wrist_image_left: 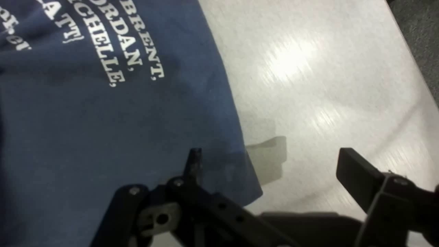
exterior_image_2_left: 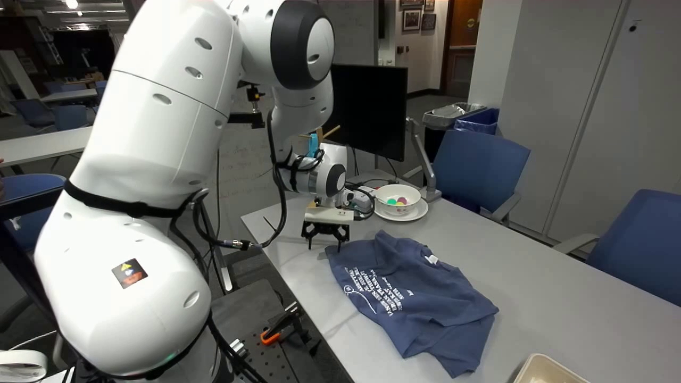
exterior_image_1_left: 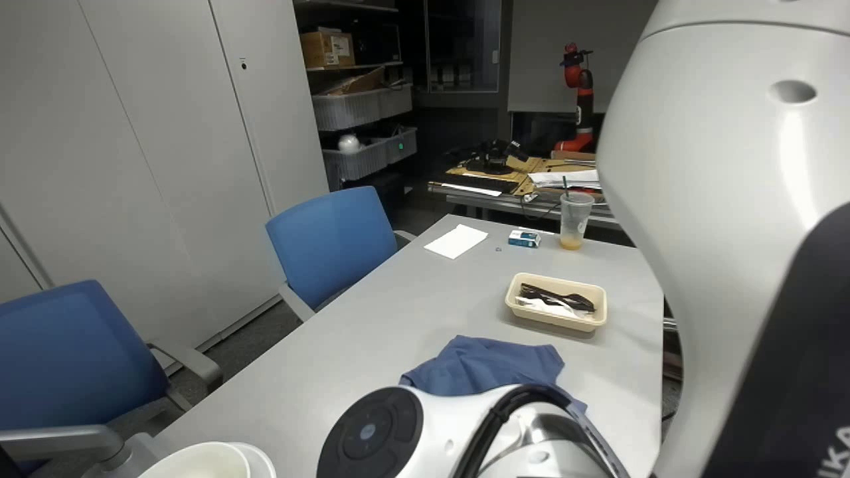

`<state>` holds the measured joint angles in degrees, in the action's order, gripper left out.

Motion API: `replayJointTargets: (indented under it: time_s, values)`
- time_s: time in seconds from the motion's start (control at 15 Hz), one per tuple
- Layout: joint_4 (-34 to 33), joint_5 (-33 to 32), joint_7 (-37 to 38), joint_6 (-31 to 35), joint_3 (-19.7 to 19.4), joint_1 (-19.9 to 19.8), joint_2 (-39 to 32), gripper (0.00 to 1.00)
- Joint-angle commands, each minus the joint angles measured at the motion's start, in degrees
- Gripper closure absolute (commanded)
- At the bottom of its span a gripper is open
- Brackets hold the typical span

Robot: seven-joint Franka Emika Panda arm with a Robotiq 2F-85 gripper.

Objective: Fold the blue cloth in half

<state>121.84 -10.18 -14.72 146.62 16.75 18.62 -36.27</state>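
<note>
- In the room, tall pale-grey cabinets (exterior_image_1_left: pixel 166 166) stood behind blue-backed chairs (exterior_image_1_left: pixel 332 232), and these chairs were beside a light-grey table (exterior_image_2_left: pixel 532 266) with a flat top.
- On this table lay the dark navy-blue cloth (exterior_image_2_left: pixel 420 311) of soft fabric, which looked like a shirt; it was rumpled, with white printed letters upward and a small white tag.
- The black two-finger gripper (exterior_image_2_left: pixel 324 247) had its fingers set wide apart.
- In the wrist view, one finger was above the cloth, the other above the bare table, and a corner of the cloth showed between them; whether the fabric was touched, I could not tell.
- A round white bowl (exterior_image_2_left: pixel 398 211) with small coloured things inside stood on a round white plate (exterior_image_2_left: pixel 420 212).
- A beige rectangular container (exterior_image_1_left: pixel 551 322) was near the cloth.
</note>
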Motion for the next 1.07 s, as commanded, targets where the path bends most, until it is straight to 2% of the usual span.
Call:
replayJointTargets:
  time_s: [0.0, 0.27, 0.53, 0.6, 0.67, 1.0]
  values:
    - [-0.6, -4.9, -0.2, 2.3, -2.6, 1.6, -1.8, 0.0]
    - [-1.4, -9.0, 0.4, 6.2, -4.2, 2.5, -3.6, 0.0]
    - [-2.1, -10.2, 0.4, 9.8, -4.2, 3.2, -4.9, 0.0]
    - [-2.2, -9.8, 0.4, 10.5, -4.0, 3.2, -5.3, 0.09]
    - [-2.1, -9.6, 0.4, 11.0, -3.9, 3.1, -5.4, 0.28]
    - [-1.6, -9.1, 0.3, 11.2, -4.2, 2.3, -4.9, 0.66]
